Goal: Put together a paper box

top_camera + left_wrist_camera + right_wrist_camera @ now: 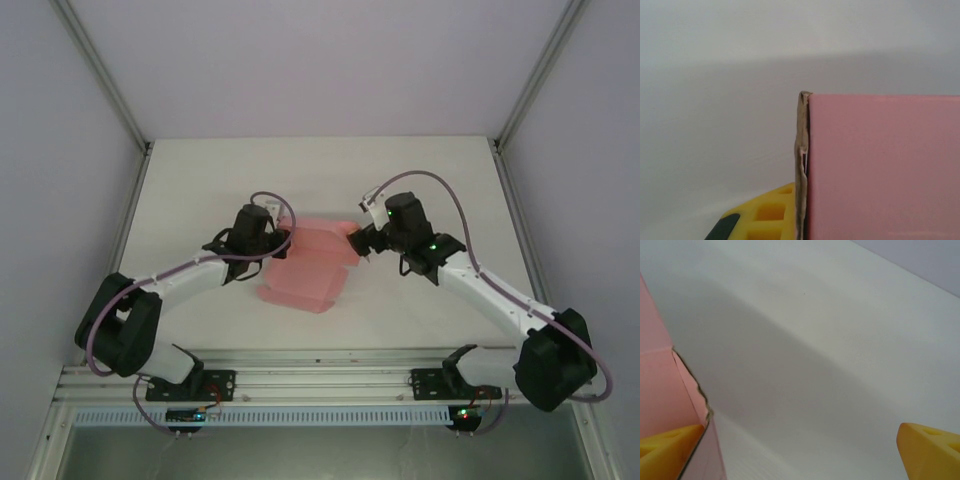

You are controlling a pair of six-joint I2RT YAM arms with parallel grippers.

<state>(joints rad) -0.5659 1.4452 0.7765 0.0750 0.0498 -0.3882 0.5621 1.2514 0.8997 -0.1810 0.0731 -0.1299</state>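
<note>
Paper box [305, 268] partly folded mid-worktop [200, 180], flanked by tools. Left tool [287, 240] pressed against panel; grip cannot be told. Right tool [362, 245] spread wide beside ragged edge. Risk: thin wall could be torn or crushed if pushed askew.

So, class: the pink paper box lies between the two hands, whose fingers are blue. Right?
No. The fingers are yellow, not blue, as the right wrist view shows. The paper box does lie between the left hand and the right hand.
</note>
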